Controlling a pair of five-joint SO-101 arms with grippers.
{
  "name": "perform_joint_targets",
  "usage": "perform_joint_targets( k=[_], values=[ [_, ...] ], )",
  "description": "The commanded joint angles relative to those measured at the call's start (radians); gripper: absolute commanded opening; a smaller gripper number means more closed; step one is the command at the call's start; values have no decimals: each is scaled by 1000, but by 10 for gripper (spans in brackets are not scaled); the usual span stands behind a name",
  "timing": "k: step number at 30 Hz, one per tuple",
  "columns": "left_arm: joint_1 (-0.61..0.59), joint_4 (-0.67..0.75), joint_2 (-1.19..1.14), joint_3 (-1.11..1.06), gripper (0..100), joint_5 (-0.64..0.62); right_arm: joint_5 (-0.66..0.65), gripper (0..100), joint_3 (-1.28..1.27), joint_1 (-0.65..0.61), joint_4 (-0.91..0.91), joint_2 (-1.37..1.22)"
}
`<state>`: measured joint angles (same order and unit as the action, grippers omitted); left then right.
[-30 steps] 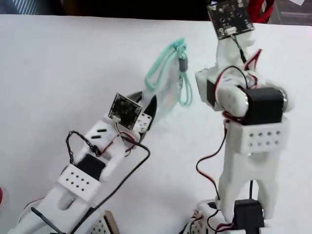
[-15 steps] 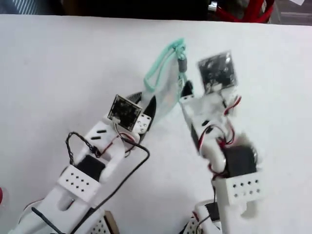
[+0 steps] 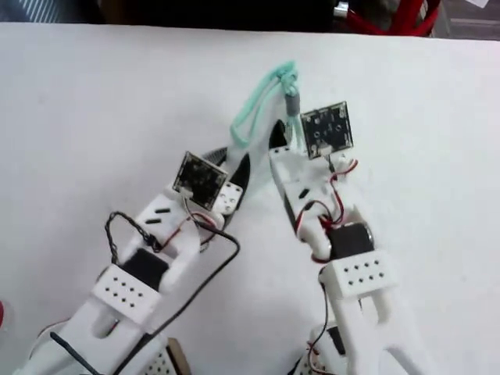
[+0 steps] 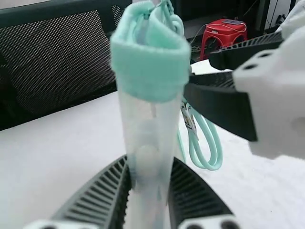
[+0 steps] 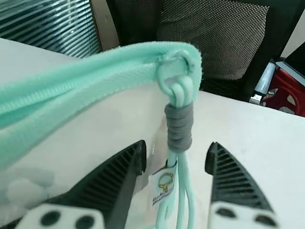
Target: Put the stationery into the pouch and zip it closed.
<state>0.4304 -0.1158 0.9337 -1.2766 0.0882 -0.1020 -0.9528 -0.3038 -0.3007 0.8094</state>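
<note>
Pouch (image 4: pixel 145 119) stands upright in the left claw (image 4: pixel 147 202), whose jaws clamp its near end. The right claw (image 5: pixel 177 151) is wide open, the grey-sleeved zip pull (image 5: pixel 178 125) hanging untouched between its jaws. Best it closes squarely on that sleeve, then draws along the mint zipper (image 5: pixel 71 93) beyond.

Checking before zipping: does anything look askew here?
The pouch seems held on edge, clamped in the left gripper, rather than lying flat. Its cord hangs between the right gripper's open jaws. Nothing looks spilled or damaged.
</note>
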Motion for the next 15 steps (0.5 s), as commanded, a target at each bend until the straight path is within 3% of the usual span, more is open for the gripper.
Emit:
perform_joint_targets(
  k=[1,7,11,15],
  values=[
    [1,17,30,0,26,5,11,200,9,-2,122,-71],
    [1,15,30,0,27,5,5,200,14,4,278,-206],
    [-2,15,30,0,27,5,20,203,15,82,341,-222],
    [1,15,30,0,27,6,110,210,23,133,340,-211]
  ],
)
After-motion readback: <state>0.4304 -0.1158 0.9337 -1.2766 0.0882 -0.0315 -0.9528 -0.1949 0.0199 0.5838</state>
